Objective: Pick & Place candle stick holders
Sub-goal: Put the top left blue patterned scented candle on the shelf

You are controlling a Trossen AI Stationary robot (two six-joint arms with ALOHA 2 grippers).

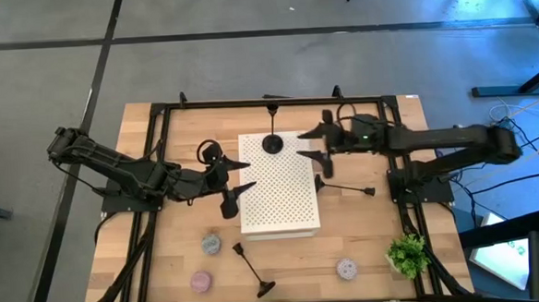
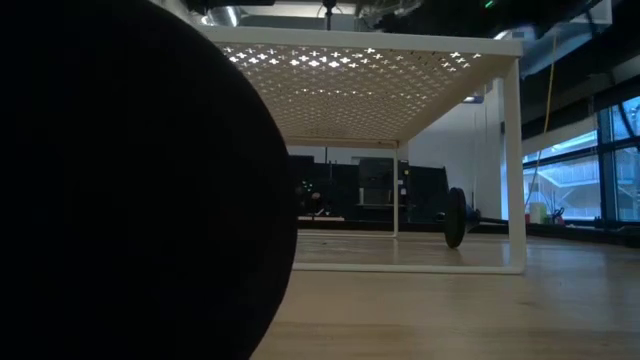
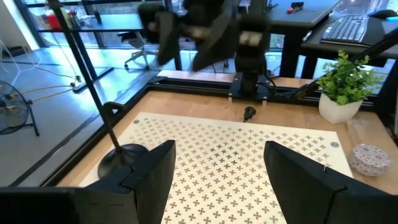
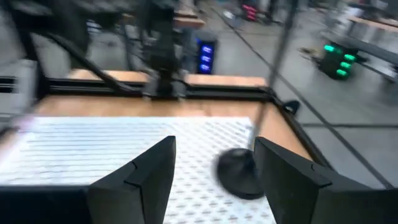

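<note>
1. Black candle stick holder [image 1: 273,142] stands upright at the white perforated board's [image 1: 280,206] far edge.
2. My right gripper [image 1: 317,145] beside it, fingers open, empty.
3. My left gripper [image 1: 235,189] open at the board's left edge.
4. Risk: fingers clip the thin stem, holder topples.

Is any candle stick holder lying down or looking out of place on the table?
Yes. One black candle stick holder lies on its side on the wooden table, near the front edge, its stem flat. Another holder stands upright on the white perforated board.

A dark round shape [image 2: 130,180] blocks the left beside the white perforated board [image 2: 370,60].
</note>
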